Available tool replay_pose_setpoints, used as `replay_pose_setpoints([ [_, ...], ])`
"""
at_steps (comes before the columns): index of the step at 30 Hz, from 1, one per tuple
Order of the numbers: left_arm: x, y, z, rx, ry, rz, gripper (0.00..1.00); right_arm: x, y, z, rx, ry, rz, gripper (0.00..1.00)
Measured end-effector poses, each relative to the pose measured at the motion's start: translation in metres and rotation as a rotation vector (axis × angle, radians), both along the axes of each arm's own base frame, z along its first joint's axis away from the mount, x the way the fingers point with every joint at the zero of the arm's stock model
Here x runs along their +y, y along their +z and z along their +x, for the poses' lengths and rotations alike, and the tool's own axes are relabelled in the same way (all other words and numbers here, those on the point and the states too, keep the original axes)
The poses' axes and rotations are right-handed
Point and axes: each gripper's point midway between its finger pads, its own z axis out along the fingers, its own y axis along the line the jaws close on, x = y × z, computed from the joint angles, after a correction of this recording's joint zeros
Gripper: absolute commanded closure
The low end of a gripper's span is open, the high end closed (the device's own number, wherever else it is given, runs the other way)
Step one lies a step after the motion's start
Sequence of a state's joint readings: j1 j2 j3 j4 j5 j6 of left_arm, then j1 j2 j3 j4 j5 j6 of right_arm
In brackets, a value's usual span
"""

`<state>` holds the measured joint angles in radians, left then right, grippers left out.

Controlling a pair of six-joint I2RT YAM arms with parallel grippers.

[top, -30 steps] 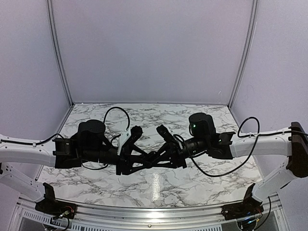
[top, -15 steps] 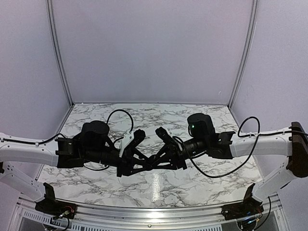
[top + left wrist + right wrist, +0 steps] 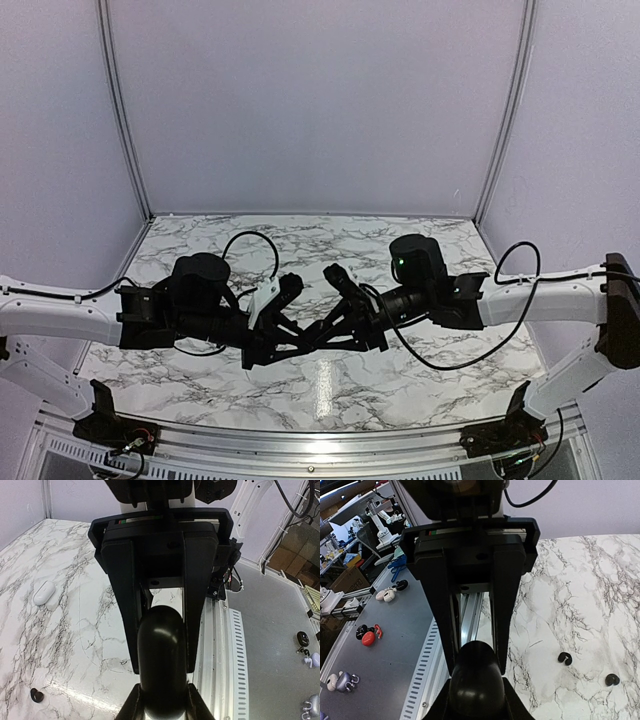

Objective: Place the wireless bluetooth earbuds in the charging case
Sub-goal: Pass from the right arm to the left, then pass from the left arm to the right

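From the left wrist, the case [image 3: 161, 660] runs off the bottom edge. The left fingers [image 3: 132, 707], themselves cut off there, cover its lower sides, and whether they press it or only flank it cannot be told. From the right wrist, the case's near end is likewise lost at the bottom edge between the right fingers [image 3: 441, 707]. No seam or lid shows in either view, so whether the case is open is unclear. One earbud [image 3: 564, 658] and the other earbud [image 3: 612, 680] are too small for detail. In the top view both pairs of fingers merge into one dark tangle that hides the case, and neither earbud can be made out. Small items [image 3: 367, 636] beyond the bench [image 3: 580, 590] are blurred.
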<state>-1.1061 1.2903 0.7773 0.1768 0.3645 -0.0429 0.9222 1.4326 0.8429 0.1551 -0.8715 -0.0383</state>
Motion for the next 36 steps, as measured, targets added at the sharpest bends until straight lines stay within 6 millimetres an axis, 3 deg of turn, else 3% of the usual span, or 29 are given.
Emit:
replay_pose_setpoints([
  [4, 0.0, 0.001, 0.001, 0.002, 0.005, -0.002, 0.92, 0.0, 0.0, 0.0, -0.005, -0.001, 0.002, 0.75],
  [11, 0.003, 0.009, 0.0, -0.011, 0.01, -0.038, 0.96, 0.001, 0.008, 0.002, 0.009, -0.009, 0.023, 0.51],
  [14, 0.006, 0.016, -0.002, -0.022, 0.013, -0.073, 0.97, 0.001, 0.016, 0.004, 0.014, -0.014, 0.05, 0.5],
  [25, 0.004, 0.028, -0.001, -0.045, 0.013, -0.126, 0.98, 0.0, 0.034, 0.002, 0.025, -0.001, 0.11, 0.58],
  [33, 0.004, 0.027, -0.001, -0.039, 0.016, -0.128, 0.98, 0.0, 0.038, 0.001, 0.032, 0.009, 0.121, 0.78],
  [34, 0.004, 0.027, -0.001, -0.033, 0.019, -0.129, 0.98, 0.0, 0.038, 0.001, 0.028, 0.009, 0.124, 0.77],
  [36, 0.004, 0.028, 0.0, -0.028, 0.023, -0.132, 0.98, 0.0, 0.038, 0.002, 0.023, 0.005, 0.125, 0.65],
])
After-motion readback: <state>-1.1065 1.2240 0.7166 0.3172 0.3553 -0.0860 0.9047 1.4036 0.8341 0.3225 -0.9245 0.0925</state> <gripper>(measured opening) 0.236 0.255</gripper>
